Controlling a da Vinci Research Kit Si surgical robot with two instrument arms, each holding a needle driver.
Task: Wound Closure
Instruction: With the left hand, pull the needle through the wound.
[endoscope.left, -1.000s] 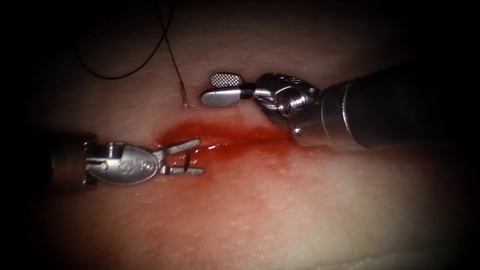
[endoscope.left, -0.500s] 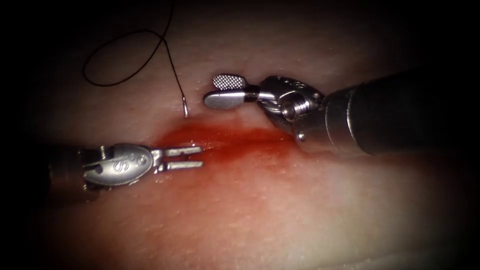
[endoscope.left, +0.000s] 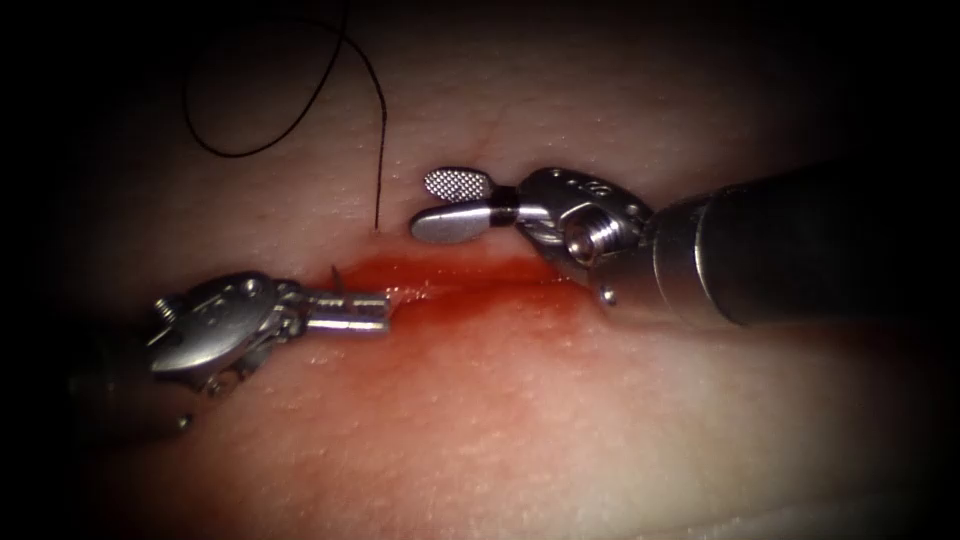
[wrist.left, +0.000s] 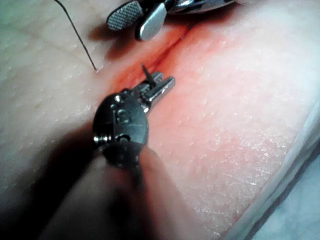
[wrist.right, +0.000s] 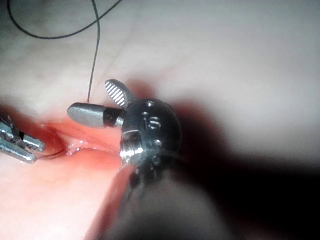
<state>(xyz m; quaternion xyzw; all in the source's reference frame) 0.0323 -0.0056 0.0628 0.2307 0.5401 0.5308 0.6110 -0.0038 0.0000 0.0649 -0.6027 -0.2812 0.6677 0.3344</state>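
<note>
Needle (endoscope.left: 334, 272) mostly hidden, gripped by left end effector (endoscope.left: 375, 312), right end effector (endoscope.left: 440, 205) open, empty.

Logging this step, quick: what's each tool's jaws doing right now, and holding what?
Left tool: shut on the needle, at the left end of the cut.
Right tool: open, holding nothing.

Reds on pale pork, with silver steel

Pale pink tissue (endoscope.left: 560, 420) carries a red fluid (endoscope.left: 470, 275) streak; black thread (endoscope.left: 380, 150) loops at 11 o'clock; the silver right tool (endoscope.left: 452, 205) shows a cross-hatched jaw face; the left tool (endoscope.left: 350, 310) is plain silver.
</note>
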